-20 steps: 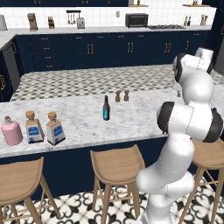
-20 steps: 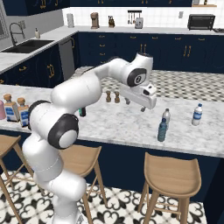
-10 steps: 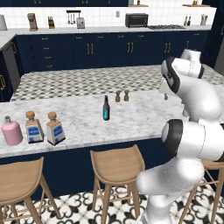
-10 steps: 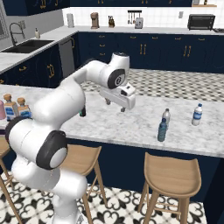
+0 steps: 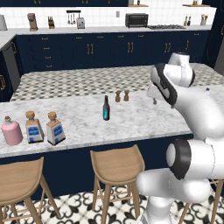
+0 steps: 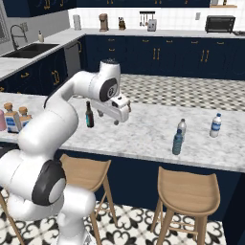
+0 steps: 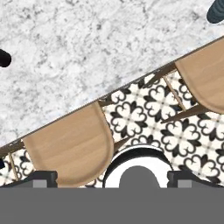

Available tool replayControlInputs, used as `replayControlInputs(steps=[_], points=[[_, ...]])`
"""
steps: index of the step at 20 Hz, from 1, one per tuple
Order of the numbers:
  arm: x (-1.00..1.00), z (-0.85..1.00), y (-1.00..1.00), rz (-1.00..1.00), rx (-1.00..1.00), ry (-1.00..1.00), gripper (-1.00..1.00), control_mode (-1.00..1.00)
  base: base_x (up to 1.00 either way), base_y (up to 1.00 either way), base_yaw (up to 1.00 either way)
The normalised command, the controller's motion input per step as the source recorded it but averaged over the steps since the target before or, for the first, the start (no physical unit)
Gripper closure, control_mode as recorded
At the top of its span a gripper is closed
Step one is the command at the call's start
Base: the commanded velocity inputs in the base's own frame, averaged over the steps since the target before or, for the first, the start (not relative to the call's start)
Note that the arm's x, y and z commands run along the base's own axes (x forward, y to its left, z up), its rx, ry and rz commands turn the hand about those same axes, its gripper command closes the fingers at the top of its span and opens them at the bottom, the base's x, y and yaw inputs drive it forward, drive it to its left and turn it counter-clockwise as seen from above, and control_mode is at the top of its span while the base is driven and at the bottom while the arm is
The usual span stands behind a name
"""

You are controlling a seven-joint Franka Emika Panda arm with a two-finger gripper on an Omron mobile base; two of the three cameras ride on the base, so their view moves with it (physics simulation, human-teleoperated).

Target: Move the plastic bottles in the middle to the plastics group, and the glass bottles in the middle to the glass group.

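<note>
gripper point(image 6: 108, 119) hangs over the marble counter point(image 6: 143, 129), fingers spread apart, holding and touching nothing | slim dark bottle point(image 6: 89, 115) stands just at its 9 o'clock, not touching | teal-blue bottle point(image 6: 177, 142) sits well off at 4 o'clock, next to the grey-clear bottle point(image 6: 182, 128)

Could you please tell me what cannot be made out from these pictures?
- Label text on the slim dark bottle: too small in both base views.
- Teal-blue bottle in the hand view: cut off by the top right edge.
- Water bottle in the left base view: mostly hidden behind the arm.
</note>
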Motion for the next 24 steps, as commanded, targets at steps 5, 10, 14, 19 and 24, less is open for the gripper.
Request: replayControlInputs(steps=[5, 10, 14, 19, 24], points=[[-0.15, 0.0, 0.56, 0.0, 0.0, -0.01, -1.0, -1.0, 0.0, 0.0, 0.0], [-0.03, 0.0, 0.66, 0.0, 0.0, 0.0, -1.0, -1.0, 0.0, 0.0, 0.0], [0.14, 0.01, 0.55, 0.06, 0.0, 0.0, -1.0, -1.0, 0.0, 0.0, 0.0], [0.45, 0.0, 0.5, 0.19, 0.0, 0.0, -1.0, -1.0, 0.0, 0.0, 0.0], [0.55, 0.01, 0.29, 0.15, 0.0, 0.0, -1.0, -1.0, 0.0, 0.0, 0.0]])
